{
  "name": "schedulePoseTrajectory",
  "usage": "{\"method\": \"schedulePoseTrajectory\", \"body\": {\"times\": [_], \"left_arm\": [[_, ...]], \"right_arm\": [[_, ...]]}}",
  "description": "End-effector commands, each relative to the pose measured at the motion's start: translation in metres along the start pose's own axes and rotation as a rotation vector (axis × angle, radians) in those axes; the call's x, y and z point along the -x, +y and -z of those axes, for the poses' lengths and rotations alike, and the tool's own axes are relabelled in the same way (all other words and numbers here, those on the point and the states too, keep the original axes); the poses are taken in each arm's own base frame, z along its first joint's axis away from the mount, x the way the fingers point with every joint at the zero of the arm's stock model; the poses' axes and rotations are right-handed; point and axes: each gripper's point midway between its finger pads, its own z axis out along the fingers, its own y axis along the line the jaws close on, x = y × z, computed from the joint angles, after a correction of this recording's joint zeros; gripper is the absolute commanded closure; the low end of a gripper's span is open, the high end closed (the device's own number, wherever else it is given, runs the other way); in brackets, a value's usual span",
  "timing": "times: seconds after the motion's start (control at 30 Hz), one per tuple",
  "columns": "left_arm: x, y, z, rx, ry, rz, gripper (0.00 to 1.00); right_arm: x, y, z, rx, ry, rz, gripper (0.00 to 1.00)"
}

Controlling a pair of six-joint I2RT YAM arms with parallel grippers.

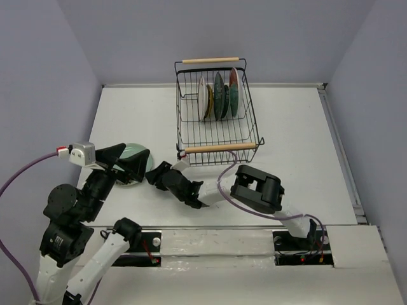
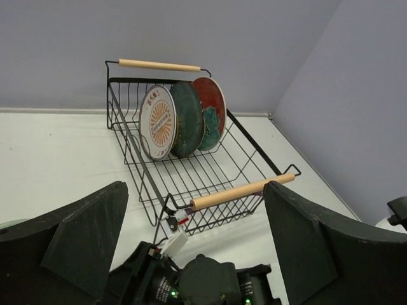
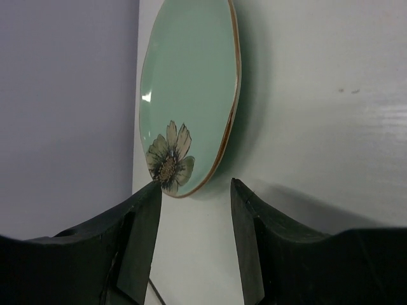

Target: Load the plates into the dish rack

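The dish rack (image 1: 218, 147), black wire with wooden handles, stands at the back centre and holds several plates upright. In the left wrist view these show as a white plate with an orange centre (image 2: 158, 122), a dark teal plate (image 2: 187, 117) and a red one (image 2: 213, 101). The pale mint plate (image 1: 137, 152) with a flower lies on the table at the left. My right gripper (image 3: 195, 187) is open at its near rim (image 3: 187, 95), the left fingertip (image 3: 152, 190) at the edge, holding nothing. My left gripper (image 1: 130, 164) hangs wide open over that plate and partly hides it.
The right arm (image 1: 254, 190) stretches leftward across the front of the table, below the rack's near handle (image 2: 241, 189). Its wrist (image 2: 203, 286) sits low, to the right of my left gripper. Grey walls close off the back and sides.
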Motion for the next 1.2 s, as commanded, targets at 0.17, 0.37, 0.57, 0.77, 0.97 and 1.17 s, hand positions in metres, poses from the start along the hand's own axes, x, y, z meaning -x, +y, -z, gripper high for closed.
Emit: {"method": "schedulePoseTrajectory", "body": {"times": [0.17,0.37,0.57,0.77,0.97,1.17], "left_arm": [[0.005,-0.009,0.004,-0.055,-0.018,-0.010,0.01],[0.001,-0.009,0.001,-0.056,-0.010,-0.011,0.01],[-0.001,0.014,-0.004,0.074,-0.017,-0.018,0.01],[0.003,0.046,-0.021,0.285,-0.022,-0.001,0.01],[-0.025,0.087,-0.040,0.539,0.049,-0.009,0.01],[-0.093,0.147,-0.050,0.699,0.220,0.092,0.01]], "right_arm": [[0.019,0.021,-0.032,0.026,-0.060,-0.066,0.52],[0.020,0.018,-0.030,-0.002,-0.056,-0.083,0.56],[0.015,0.046,0.010,0.066,-0.079,0.087,0.57],[0.009,0.109,0.078,0.218,-0.100,0.326,0.57],[0.031,0.113,0.133,0.249,-0.055,0.469,0.58],[0.058,0.107,0.186,0.268,0.026,0.600,0.58]]}}
